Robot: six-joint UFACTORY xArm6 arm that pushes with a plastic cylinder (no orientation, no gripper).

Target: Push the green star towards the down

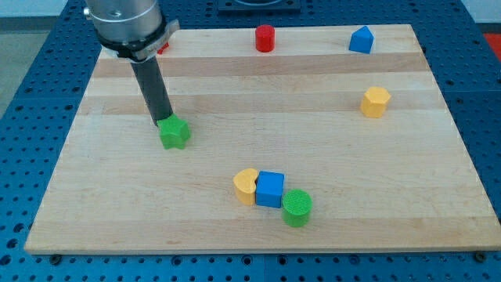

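Counter [117, 196], left to right: two green, two yellow, two blue, two red blocks, one red half-hidden. Green star [174, 132] left of centre, bright, ridged. My tip [161, 122] touches its top-left edge. End effector: bare rod, holds nothing.

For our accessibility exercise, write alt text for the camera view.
My tip touches the top-left edge of the green star on a wooden board. Below right, a yellow heart, blue cube and green cylinder cluster together.
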